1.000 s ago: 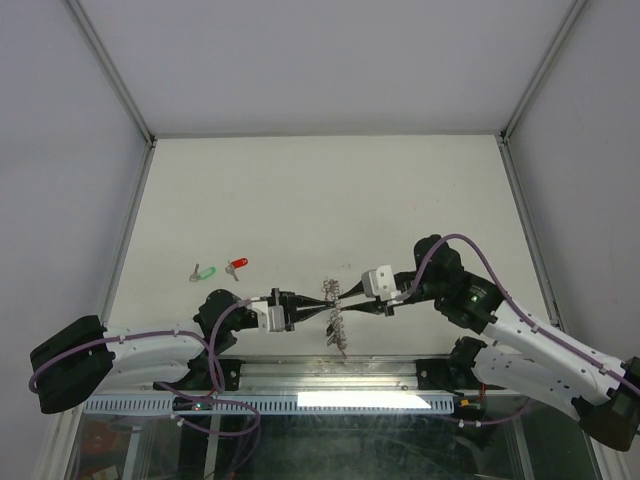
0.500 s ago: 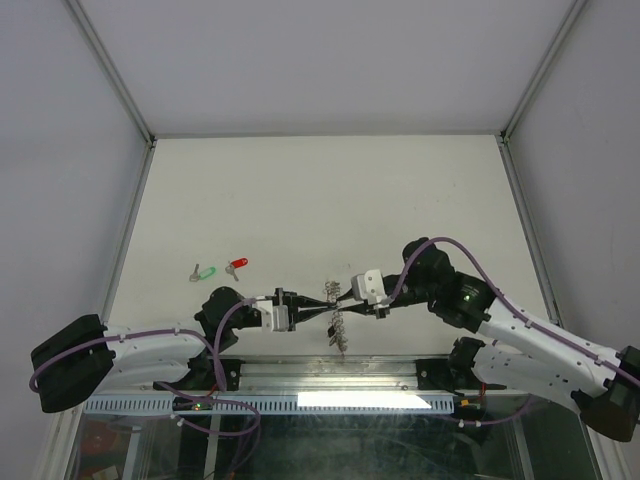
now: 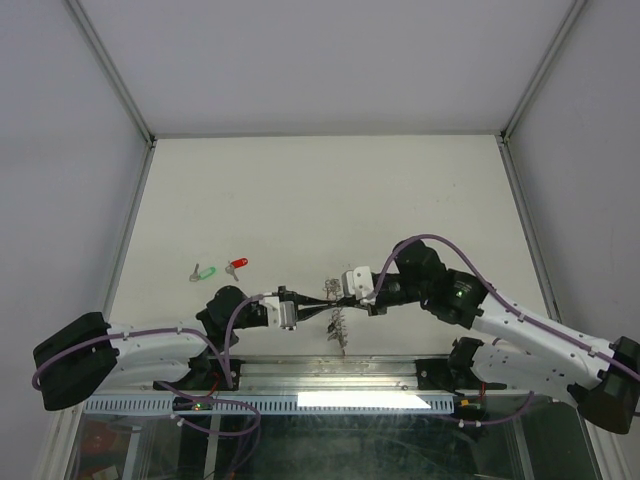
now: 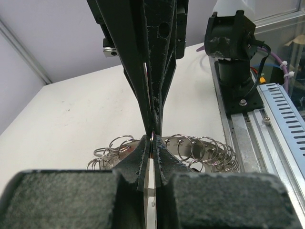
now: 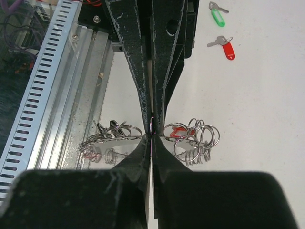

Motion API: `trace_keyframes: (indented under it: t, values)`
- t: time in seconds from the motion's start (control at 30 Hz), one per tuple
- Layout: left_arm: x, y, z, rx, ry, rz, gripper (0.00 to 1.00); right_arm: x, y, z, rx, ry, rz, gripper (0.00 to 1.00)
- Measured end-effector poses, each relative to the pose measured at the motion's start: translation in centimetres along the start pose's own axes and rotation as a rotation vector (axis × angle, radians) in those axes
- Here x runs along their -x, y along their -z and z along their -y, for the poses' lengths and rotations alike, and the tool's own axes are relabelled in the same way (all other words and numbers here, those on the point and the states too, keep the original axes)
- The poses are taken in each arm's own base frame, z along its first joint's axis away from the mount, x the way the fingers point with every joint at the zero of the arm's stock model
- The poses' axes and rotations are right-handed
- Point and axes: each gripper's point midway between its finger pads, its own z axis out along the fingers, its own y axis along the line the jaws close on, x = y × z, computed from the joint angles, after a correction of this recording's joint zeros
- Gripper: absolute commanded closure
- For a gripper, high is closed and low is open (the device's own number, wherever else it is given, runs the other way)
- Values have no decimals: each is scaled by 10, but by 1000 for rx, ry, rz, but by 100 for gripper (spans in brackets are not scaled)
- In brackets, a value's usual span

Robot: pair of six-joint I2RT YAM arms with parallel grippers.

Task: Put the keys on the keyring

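The keyring (image 3: 336,318), a flat metal piece hung with many small silvery rings, is held up in the air near the table's front edge between my two grippers. My left gripper (image 3: 324,308) is shut on one small ring of the keyring (image 4: 200,149), pinched at the fingertips (image 4: 151,139). My right gripper (image 3: 335,298) meets it tip to tip and is shut on the same small ring (image 5: 151,136) of the keyring (image 5: 195,138). The keys lie apart on the table to the left: the green-headed key (image 3: 206,272) (image 5: 218,18) and the red-headed key (image 3: 238,264) (image 5: 228,49).
A metal rail (image 3: 330,372) runs along the near edge just in front of the keyring. A slotted cable duct (image 5: 43,86) lies in front of it. The right arm's base (image 4: 233,52) stands on the rail. Enclosure walls (image 3: 120,200) bound the white table.
My right gripper has closed on a small ring. My left gripper has kept its grip and barely moved. The keys lie where they were.
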Motion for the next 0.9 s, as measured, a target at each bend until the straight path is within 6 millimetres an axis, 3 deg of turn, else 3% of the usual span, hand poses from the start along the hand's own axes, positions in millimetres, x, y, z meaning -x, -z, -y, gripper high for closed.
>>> trace_keyframes:
  t: [0.37,0.67,0.9]
  values:
    - [-32,-1,-1,30,41,-84,100,-30,-7,2,-32,-87,-105,100]
    - [-37,0,-4,56,56,-88,81,-36,-9,3,-49,-95,-117,100]
    - [-36,0,-6,69,50,-88,77,-37,-9,3,-58,-92,-122,100]
